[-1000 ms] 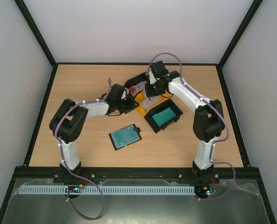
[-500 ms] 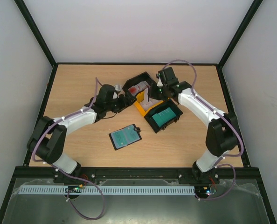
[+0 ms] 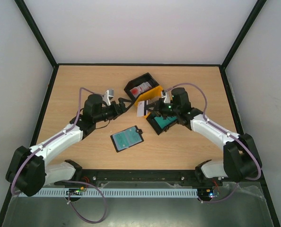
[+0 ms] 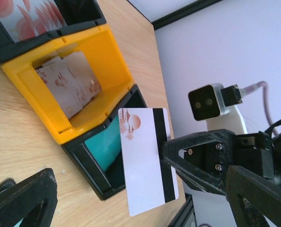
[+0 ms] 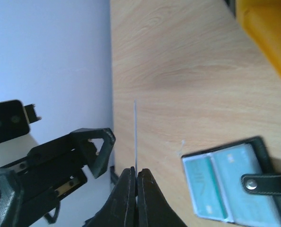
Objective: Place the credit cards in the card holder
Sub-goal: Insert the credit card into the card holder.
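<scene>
Left wrist | right hand (image 5: pixel 135 177) pinches white card (image 4: pixel 147 161) upright, likely for handover | left hand (image 3: pixel 123 107) gapes, empty | card holder (image 3: pixel 127 138) lies open

A yellow tray (image 4: pixel 39 101) sits between a far black tray (image 4: pixel 31 40) and a near black tray (image 4: pixel 91 168), in a row on a light wooden desk (image 3: pixel 69 80).

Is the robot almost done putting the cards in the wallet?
Not yet. Done: the open card holder already shows teal cards inside. In hand: the right gripper is shut on a white card, held in the air facing the open left gripper. Left: red-blotched cards, pale blotched cards in the yellow tray and a teal card sit in trays.
</scene>
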Action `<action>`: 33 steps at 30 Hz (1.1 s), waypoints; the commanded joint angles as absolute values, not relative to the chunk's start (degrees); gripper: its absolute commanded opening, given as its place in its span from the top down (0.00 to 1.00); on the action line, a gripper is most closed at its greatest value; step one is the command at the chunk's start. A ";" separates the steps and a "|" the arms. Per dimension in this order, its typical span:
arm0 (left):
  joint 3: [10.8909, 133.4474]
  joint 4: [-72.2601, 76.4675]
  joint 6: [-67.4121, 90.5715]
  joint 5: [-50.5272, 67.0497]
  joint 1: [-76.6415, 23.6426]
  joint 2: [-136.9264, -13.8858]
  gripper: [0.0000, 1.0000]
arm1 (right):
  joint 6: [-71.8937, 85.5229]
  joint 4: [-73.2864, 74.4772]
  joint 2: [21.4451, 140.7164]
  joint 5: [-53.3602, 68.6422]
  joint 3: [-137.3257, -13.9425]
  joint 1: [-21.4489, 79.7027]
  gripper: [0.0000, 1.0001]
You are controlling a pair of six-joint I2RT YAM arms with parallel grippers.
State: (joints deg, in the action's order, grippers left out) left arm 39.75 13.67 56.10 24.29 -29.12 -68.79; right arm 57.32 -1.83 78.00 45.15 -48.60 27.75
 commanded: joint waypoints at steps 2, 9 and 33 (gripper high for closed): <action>37.07 14.54 60.35 28.39 -29.33 -65.50 0.10 | 74.55 -21.53 74.08 50.26 -41.80 29.16 0.98; 34.03 21.32 66.54 35.06 -29.59 -65.51 0.35 | 80.75 -31.51 74.50 51.59 -37.54 32.89 0.98; 29.45 18.33 62.98 30.55 -29.61 -65.34 0.97 | 59.87 -10.36 74.24 42.91 -39.37 33.60 0.56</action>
State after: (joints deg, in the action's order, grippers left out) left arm 30.85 23.42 66.87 35.09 -29.56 -66.26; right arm 70.94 -22.50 75.33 49.56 -36.27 33.41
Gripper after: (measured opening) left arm 0.033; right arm 0.386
